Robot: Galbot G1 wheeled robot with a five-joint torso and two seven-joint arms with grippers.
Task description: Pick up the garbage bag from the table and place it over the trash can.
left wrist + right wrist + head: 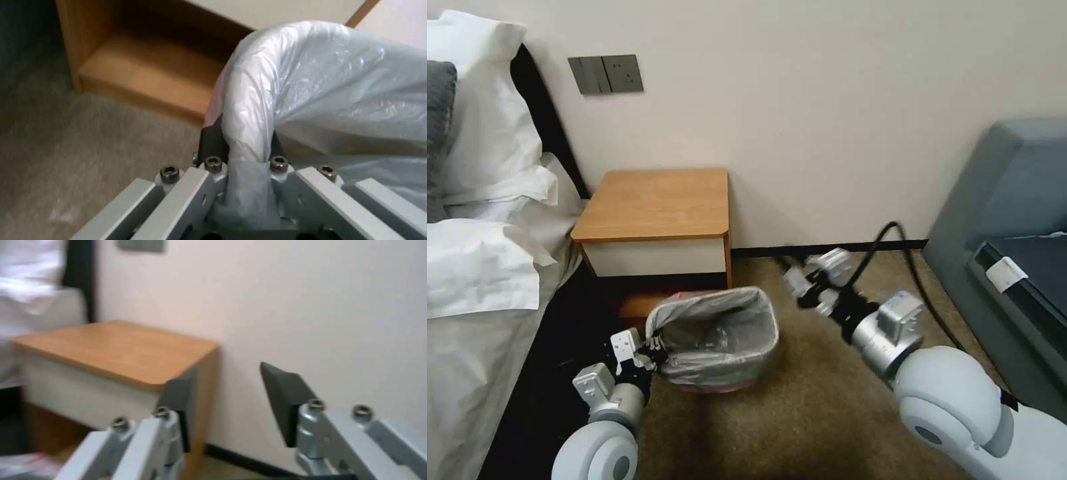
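The trash can (739, 383) stands on the carpet in front of the table (654, 203), whose wooden top is bare. The grey translucent garbage bag (724, 363) lines the can and is folded over its rim, with a pinkish edge low on the outside. My left gripper (652, 351) is at the can's left rim. In the left wrist view this gripper (245, 146) is shut on the bag-covered rim (249, 110), a black finger (212, 140) on each side. My right gripper (808, 280) hovers right of the can, above the floor, open and holding nothing (227, 396).
A bed with white sheets and pillows (480, 267) lies to the left of the table. A grey sofa (1014, 220) stands to the right. The wall (827, 100) is close behind. The table's low shelf (146, 73) sits just behind the can. Brown carpet (800, 413) lies in front.
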